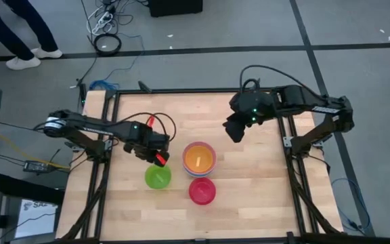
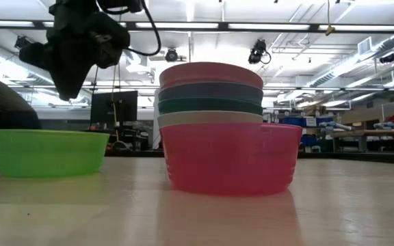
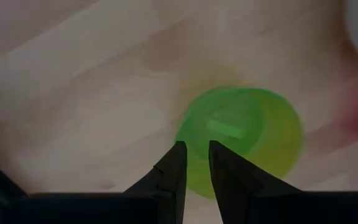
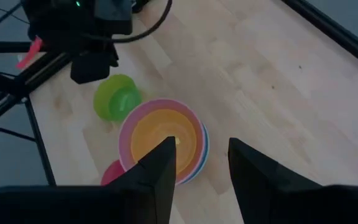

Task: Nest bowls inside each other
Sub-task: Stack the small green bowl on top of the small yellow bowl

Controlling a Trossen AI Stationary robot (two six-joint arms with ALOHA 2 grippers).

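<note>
A stack of nested bowls [image 1: 198, 159] stands mid-table, pink at the top and yellow innermost [image 4: 161, 138]. In the low view its rims [image 2: 211, 89] show pink, bluish, teal and white. A lime green bowl [image 1: 158, 177] rests on its base to the stack's left. A red bowl [image 1: 202, 192] rests on its base at the stack's near side. My left gripper [image 3: 194, 165] hangs pointing down above the lime bowl's edge [image 3: 188, 146], fingers narrowly apart, nothing between them. My right gripper [image 4: 201, 165] is raised on the stack's far right, open and empty.
Bare wood lies to the right of the bowls and along the near edge [image 1: 263, 203]. Dark frame rails [image 1: 100, 183] run along the table's left and right sides. A person's legs [image 1: 19, 41] and cables are on the floor beyond the far left corner.
</note>
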